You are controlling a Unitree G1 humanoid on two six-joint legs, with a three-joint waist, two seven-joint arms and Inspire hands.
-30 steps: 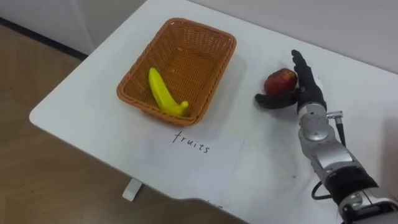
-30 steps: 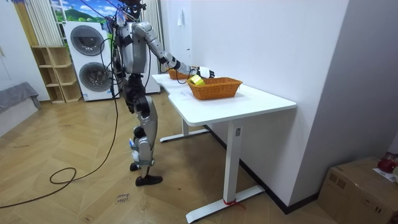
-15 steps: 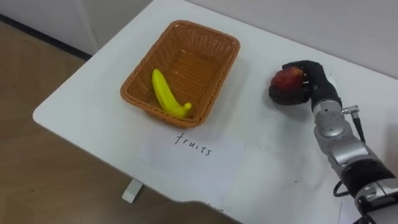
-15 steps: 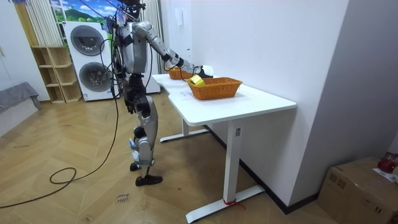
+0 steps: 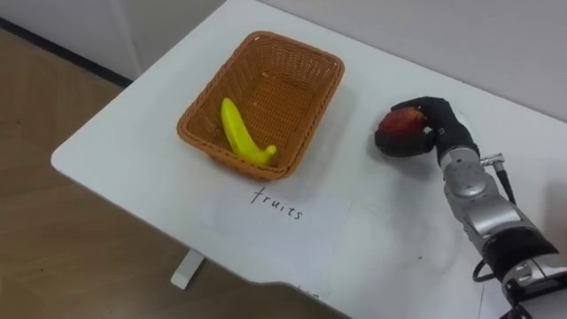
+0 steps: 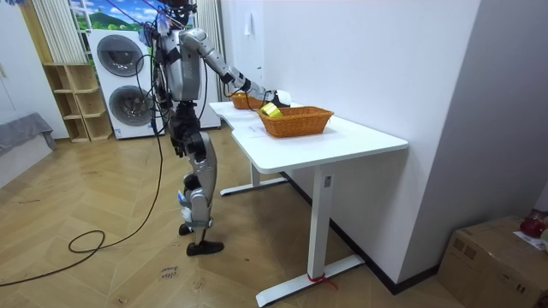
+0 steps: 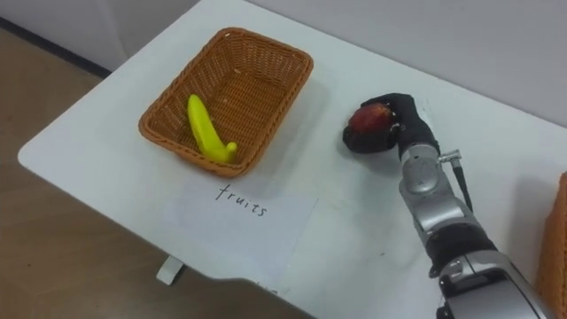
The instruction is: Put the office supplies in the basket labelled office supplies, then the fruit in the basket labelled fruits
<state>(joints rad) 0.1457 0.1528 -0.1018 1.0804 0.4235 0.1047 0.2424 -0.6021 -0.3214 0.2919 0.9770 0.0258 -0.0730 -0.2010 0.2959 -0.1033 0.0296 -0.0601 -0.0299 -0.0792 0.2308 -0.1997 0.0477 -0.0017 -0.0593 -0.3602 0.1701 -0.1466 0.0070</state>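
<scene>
right hand (image 5: 448, 131) fingers curled round red apple (image 5: 399, 129), banana (image 5: 239, 133) in wicker basket (image 5: 285, 87)

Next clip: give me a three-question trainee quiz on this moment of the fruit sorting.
1. True or false: the right hand is shut on the red apple.
2. What lies in the wicker basket? A) a banana B) a stapler C) nothing
3. Fill in: the apple is on the basket's ____ side, robot's left or right.
Key: 1 true; 2 A; 3 right.
</scene>
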